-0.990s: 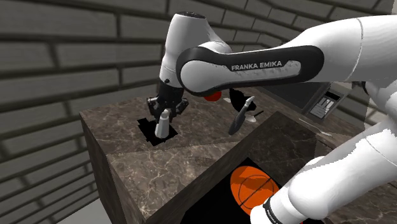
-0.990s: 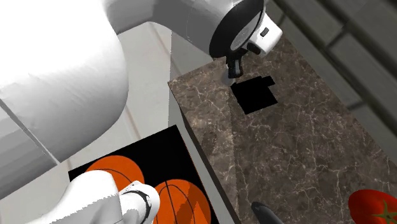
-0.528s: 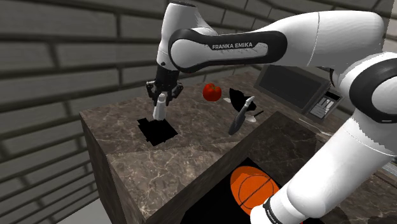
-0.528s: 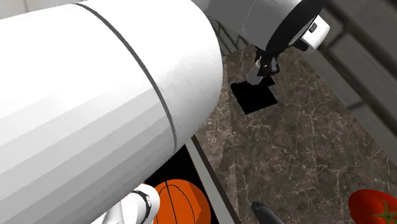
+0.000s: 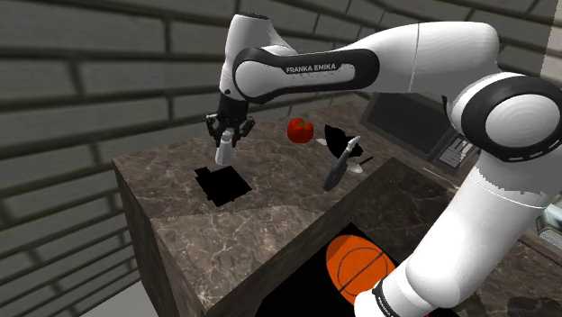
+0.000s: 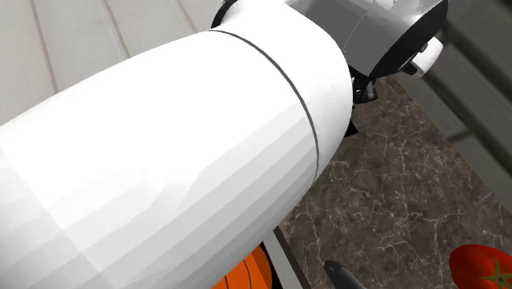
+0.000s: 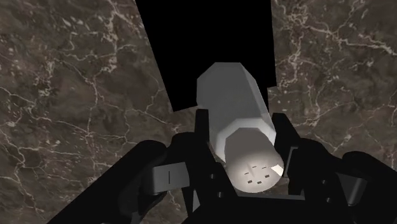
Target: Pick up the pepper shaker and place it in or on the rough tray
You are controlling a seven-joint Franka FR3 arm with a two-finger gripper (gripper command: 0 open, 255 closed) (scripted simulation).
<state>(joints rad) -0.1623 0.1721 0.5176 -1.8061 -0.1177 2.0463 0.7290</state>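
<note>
In the shoulder view the tool [image 5: 227,135] is clenched on the grey pepper shaker [image 5: 223,151], which hangs clear above the flat black tray [image 5: 225,185] on the marble tabletop [image 5: 270,225]. A tomato [image 5: 301,131] sits well apart.

In the second exterior view the white arm [image 6: 164,164] blocks much of the tabletop, and the tomato shows at the lower right corner.

In the wrist view both fingers [image 7: 202,137] clasp the shaker just below its perforated cap [image 7: 254,170], with the tray directly beneath. The shaker looks light, rigid and smooth-sided, so it could slip. The faceted body near the top seems the surest hold.
</note>
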